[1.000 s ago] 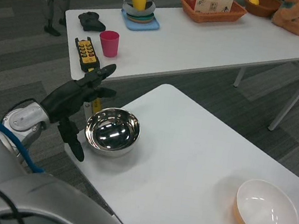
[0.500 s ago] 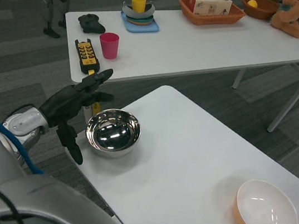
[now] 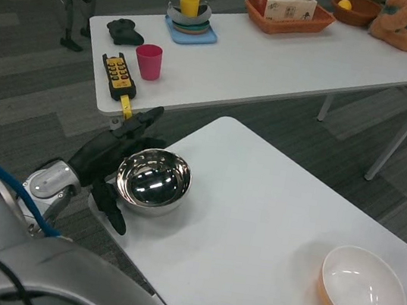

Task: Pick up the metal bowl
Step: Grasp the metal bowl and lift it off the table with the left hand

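bowl: the metal bowl is sitting upright near the left corner of my table, close to the edge.
left hand: I am holding my left hand right against the bowl's left side, fingers spread around the rim, one finger reaching past the far edge and the thumb hanging low by the near side; it is not gripping anything, and I cannot tell if it is touching the metal.
right hand: not showing in the view.
grip advice: I am judging that the polished wall will be slippery, so I am planning to close on the rim from both sides before lifting, keeping the bowl from sliding off the edge.
table: a white bowl is lying well apart on the right.
room: behind, a second table is carrying a pink cup, a yellow remote, a tissue box in a tray, and a teddy.
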### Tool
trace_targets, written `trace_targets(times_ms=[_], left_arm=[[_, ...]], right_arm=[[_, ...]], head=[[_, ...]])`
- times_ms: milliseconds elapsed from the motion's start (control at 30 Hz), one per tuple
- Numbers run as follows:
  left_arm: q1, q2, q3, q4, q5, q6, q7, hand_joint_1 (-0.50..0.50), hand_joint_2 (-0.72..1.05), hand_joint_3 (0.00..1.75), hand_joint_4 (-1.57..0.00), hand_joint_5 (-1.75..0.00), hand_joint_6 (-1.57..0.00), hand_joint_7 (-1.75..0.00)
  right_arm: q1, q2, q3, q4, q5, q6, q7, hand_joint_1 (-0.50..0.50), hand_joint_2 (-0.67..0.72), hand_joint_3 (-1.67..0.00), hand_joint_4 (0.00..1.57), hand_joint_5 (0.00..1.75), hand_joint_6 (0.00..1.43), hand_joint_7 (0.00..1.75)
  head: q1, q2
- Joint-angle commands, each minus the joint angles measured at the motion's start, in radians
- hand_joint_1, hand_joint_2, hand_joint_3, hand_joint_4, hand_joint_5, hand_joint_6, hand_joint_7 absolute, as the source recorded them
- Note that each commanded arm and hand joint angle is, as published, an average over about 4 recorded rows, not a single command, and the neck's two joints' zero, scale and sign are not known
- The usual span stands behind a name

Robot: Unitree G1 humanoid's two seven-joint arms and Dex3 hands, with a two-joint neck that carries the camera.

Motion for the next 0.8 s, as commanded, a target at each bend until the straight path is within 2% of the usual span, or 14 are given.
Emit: trace_targets(times_ms=[33, 400, 800], left_arm=[[-0.017, -0.013, -0.003, 0.041, -0.015, -0.039, -0.004, -0.50, -0.19, 0.00, -0.07, -0.72, 0.00, -0.07], [-0.041, -0.026, -0.011, 0.122, -0.030, -0.090, -0.004, -0.50, -0.19, 0.00, -0.11, -0.72, 0.00, -0.07], [-0.053, -0.041, -0.056, 0.174, -0.096, -0.122, -0.004, -0.50, -0.19, 0.00, -0.11, -0.72, 0.00, -0.07]], right_arm=[[0.003, -0.008, -0.010, -0.011, 0.004, -0.012, -0.002, -0.46, 0.72, 0.00, 0.00, 0.00, 0.00, 0.00], [0.002, -0.007, -0.010, -0.017, 0.004, -0.013, -0.002, -0.46, 0.72, 0.00, 0.00, 0.00, 0.00, 0.00], [0.002, -0.004, -0.010, -0.017, 0.003, -0.013, -0.002, -0.46, 0.69, 0.00, 0.00, 0.00, 0.00, 0.00]], head=[[-0.002, -0.002], [0.004, -0.016], [0.006, -0.025]])
